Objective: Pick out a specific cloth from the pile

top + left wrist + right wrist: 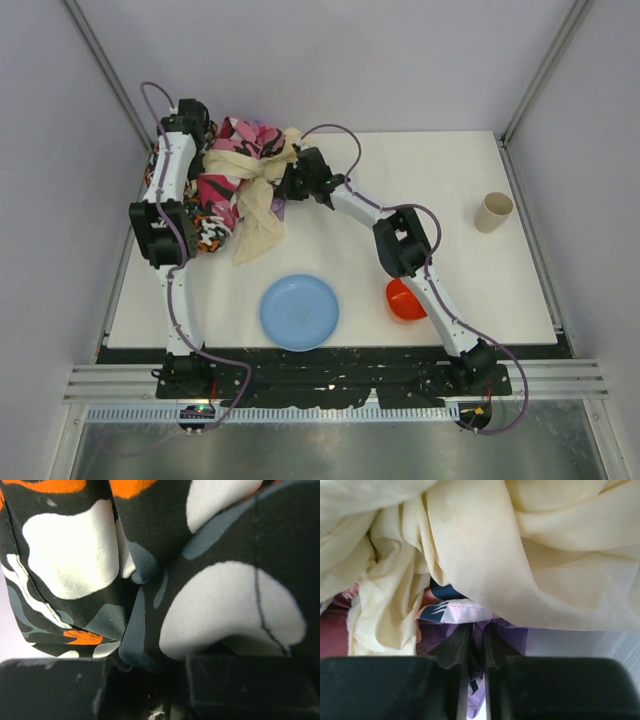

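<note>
The pile lies at the table's back left: pink patterned, orange-black-white patterned and cream cloths. A bit of the lilac cloth peeks out at the pile's right edge under the cream cloth. My right gripper reaches into that edge. In the right wrist view the right gripper is shut on a fold of the lilac cloth, below the cream cloth. My left gripper is at the pile's left side. In the left wrist view the left gripper holds a thick fold of orange-black-white cloth, its fingertips hidden.
A blue plate sits at the front middle. An orange bowl lies beside the right arm. A beige cup stands at the right. Grey walls close in the table on the left, back and right.
</note>
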